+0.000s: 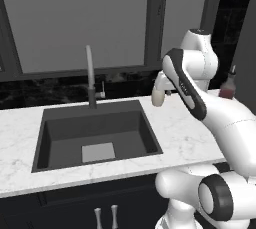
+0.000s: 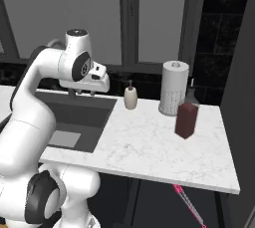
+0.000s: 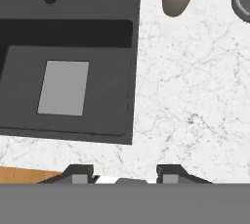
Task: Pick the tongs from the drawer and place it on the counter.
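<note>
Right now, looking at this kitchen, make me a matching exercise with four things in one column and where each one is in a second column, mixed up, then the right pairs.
Things:
1. tongs
2. dark red bottle
3. paper towel roll
4. soap dispenser

Places:
A. at the back of the counter, close to the sink
B. below the counter's front edge
C. against the back wall, behind the bottle
D. on the counter, in front of the roll

Pairs: 1-B, 2-D, 3-C, 4-A
</note>
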### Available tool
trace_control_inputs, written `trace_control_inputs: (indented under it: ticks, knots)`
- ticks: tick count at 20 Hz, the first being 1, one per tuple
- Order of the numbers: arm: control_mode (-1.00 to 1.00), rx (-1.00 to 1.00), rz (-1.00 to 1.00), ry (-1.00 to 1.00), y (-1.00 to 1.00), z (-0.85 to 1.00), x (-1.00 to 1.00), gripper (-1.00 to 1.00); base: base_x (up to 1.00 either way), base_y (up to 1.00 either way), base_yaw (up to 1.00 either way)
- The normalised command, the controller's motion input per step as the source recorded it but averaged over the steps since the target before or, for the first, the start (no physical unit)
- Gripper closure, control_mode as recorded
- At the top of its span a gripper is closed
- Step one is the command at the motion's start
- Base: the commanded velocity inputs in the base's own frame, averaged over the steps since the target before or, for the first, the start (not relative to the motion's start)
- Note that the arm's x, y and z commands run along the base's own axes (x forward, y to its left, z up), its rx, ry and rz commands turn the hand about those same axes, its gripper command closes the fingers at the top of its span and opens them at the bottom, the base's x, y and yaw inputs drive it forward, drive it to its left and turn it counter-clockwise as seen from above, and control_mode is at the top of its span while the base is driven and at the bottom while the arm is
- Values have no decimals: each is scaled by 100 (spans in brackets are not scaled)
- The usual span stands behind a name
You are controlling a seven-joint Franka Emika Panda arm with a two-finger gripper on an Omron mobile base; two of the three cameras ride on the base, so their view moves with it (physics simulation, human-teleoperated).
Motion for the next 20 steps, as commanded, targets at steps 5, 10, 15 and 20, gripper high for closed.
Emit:
trace_control_inputs:
  ticks: [5,10,15,20]
  knots:
    - [-100,0,0,1,0,-13,-44,-100,0,0,0]
    - [-100,0,0,-1,0,-52,-89,-100,0,0,0]
    - [-100,0,0,-1,0,-70,-42,-100,0,0,0]
    - [100,0,0,0,0,-24,-7,-100,0,0,0]
